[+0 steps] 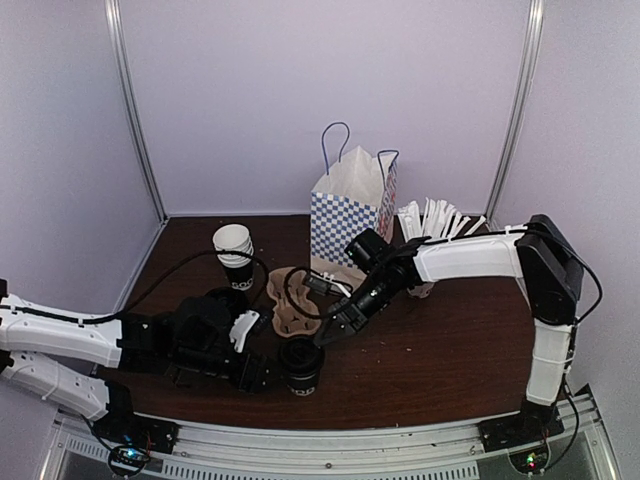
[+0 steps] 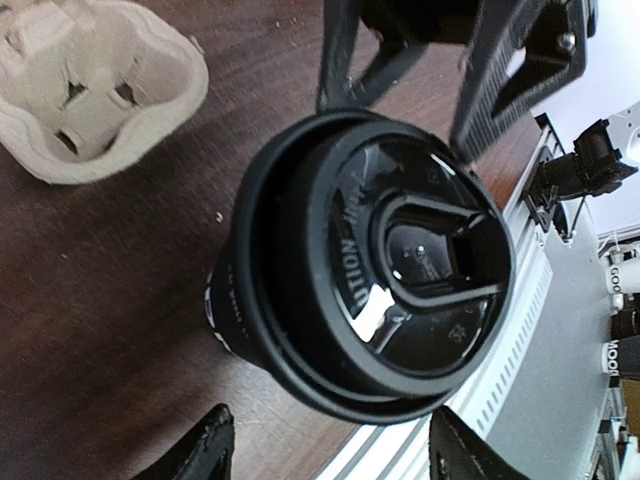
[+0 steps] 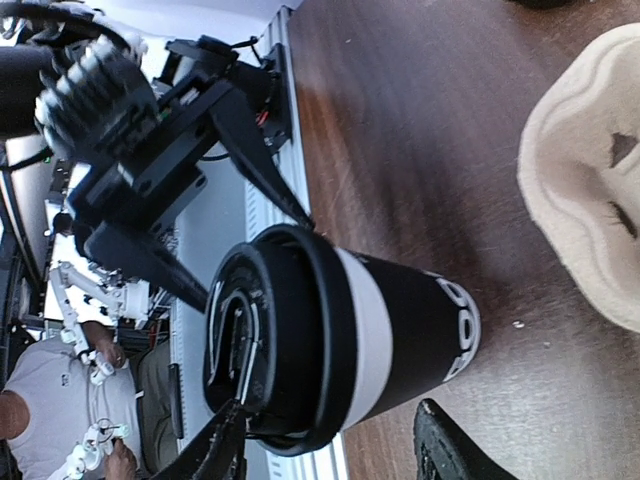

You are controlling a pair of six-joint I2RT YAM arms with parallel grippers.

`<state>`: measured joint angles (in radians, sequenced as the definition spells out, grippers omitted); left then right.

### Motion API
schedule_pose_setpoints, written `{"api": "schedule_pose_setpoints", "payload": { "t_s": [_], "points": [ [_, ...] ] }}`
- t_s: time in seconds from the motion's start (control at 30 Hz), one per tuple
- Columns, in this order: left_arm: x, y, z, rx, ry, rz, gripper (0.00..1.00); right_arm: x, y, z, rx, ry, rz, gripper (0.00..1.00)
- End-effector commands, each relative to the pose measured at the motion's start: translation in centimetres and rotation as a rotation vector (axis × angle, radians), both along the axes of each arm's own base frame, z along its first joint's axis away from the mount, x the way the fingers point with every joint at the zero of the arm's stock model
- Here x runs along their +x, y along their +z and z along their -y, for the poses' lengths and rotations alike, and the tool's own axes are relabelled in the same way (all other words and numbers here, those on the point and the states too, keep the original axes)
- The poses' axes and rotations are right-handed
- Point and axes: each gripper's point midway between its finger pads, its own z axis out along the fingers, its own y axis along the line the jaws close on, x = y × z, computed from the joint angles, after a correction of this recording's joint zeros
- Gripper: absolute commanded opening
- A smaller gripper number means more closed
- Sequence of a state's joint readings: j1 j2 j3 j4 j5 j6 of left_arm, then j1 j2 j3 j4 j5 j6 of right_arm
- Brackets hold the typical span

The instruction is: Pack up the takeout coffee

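Observation:
The takeout coffee (image 1: 300, 367), a black cup with pale print and a black lid, stands upright on the dark table near the front edge. In the left wrist view the takeout coffee (image 2: 370, 270) sits just beyond my open left gripper (image 2: 332, 420), not between its fingers (image 2: 208, 452). My left gripper (image 1: 268, 378) is on the cup's left. From the upper right, my right gripper (image 1: 326, 336) reaches in. It is open too, and the cup (image 3: 340, 345) lies just past its tips (image 3: 330, 412). Neither gripper holds anything.
A cardboard cup carrier (image 1: 288, 300) lies behind the coffee. The blue checkered bag (image 1: 350, 215) stands open at the back. A stack of lidless cups (image 1: 234, 256) is at back left, and a cup of white sticks (image 1: 436, 222) at back right. The metal rail (image 1: 330, 440) borders the front.

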<state>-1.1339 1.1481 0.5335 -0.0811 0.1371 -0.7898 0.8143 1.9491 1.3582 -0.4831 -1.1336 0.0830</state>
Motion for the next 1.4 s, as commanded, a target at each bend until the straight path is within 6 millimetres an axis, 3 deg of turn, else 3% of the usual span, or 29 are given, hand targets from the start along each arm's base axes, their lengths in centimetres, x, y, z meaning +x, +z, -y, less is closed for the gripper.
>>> {"api": "schedule_pose_setpoints", "payload": {
  "t_s": [0.0,0.33,0.63,0.93,1.2,1.37],
  "points": [
    [2.1,2.2,-0.7,0.008,0.040,0.111,0.67,-2.1,1.4,0.4,0.071,0.050,-0.049,0.57],
    [4.9,1.9,-2.2,0.060,0.066,0.136,0.67,-4.3,2.5,2.0,0.073,0.071,0.009,0.58],
    [5.6,2.4,-1.5,0.037,0.076,0.129,0.67,-3.6,1.2,2.0,0.021,0.050,-0.027,0.57],
    [5.1,2.9,-2.7,0.030,0.120,0.095,0.67,-2.0,0.0,4.1,-0.036,-0.024,-0.026,0.55],
    [4.4,3.7,-0.1,-0.163,0.125,-0.018,0.68,0.1,0.1,4.0,-0.017,-0.076,-0.007,0.52],
    [4.1,3.3,1.2,-0.187,0.111,-0.055,0.67,1.5,0.2,3.3,-0.007,-0.083,0.037,0.53]
  ]
}}
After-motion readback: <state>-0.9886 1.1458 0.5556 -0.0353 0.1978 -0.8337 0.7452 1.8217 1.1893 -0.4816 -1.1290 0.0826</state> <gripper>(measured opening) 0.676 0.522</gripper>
